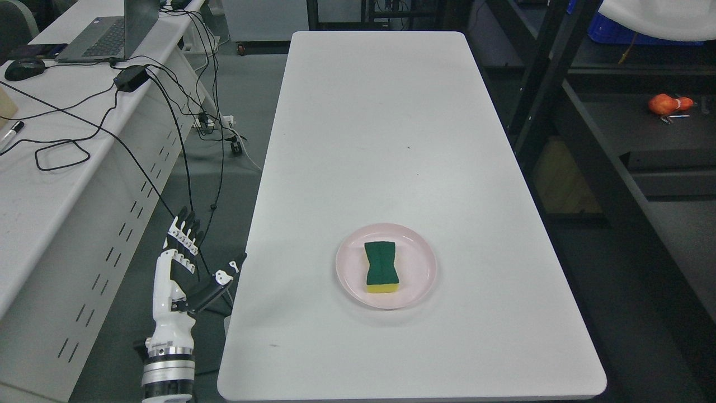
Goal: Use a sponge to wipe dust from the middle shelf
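A green-topped yellow sponge (381, 267) lies on a pink plate (419, 280) near the front of the white table (380, 129). My left hand (193, 260) hangs beside the table's left front edge, higher than the tabletop, with its fingers spread and nothing in them. It is well to the left of the plate and apart from it. The dark shelf unit (593, 112) stands to the right of the table. My right arm does not show.
A desk (50, 168) at the left carries a laptop (109, 31), a mouse (24, 68) and several black cables that trail down into the gap by my left hand. An orange object (668, 104) lies on the dark shelf at the right.
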{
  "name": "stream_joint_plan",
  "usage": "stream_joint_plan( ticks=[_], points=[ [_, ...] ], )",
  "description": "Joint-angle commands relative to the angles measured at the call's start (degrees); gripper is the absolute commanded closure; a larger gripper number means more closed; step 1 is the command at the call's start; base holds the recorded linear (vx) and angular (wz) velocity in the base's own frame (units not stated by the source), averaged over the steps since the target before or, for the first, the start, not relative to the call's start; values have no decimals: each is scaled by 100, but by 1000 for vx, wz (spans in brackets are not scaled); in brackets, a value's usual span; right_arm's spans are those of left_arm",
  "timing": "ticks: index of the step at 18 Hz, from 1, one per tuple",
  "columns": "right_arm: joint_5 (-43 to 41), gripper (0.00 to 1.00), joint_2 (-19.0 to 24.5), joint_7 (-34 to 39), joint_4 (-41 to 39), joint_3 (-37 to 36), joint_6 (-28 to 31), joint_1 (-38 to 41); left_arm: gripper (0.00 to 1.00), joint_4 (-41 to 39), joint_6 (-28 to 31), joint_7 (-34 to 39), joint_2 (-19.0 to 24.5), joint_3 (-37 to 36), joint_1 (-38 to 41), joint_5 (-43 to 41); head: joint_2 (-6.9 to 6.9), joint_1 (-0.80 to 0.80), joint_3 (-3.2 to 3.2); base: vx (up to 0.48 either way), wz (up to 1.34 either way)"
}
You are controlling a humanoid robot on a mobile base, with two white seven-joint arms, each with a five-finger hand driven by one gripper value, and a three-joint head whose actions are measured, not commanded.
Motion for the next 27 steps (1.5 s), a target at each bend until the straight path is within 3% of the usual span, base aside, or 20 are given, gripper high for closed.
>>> stream_joint_plan(
  ticks=[1, 10, 17, 20, 22, 27],
  points=[
    [0, 0, -100, 5, -100, 0, 422, 2, 1, -3, -8, -3, 59, -95, -10, -1, 0, 0, 0, 0, 0],
    [0, 0, -100, 5, -100, 0, 413, -7, 1, -3, 9, -3, 59, -112, -98, -9, 0, 0, 0, 0, 0],
    [0, 0, -100, 5, -100, 0, 413, 2, 1, 76, 229, -3, 143, -60, -704, -18, 0, 0, 0, 0, 0],
    [0, 0, -100, 5, -100, 0, 413, 2, 1, 164, 168, -20, 424, -51, -1003, -27, 0, 0, 0, 0, 0],
    [0, 0, -100, 5, -100, 0, 413, 2, 1, 226, 45, -29, 940, -112, -1239, -97, 0, 0, 0, 0, 0],
    [0, 0, -100, -4, -100, 0, 413, 2, 1, 296, -1227, -608, 1768, -499, -1636, -1413, 0, 0, 0, 0, 0]
  ],
)
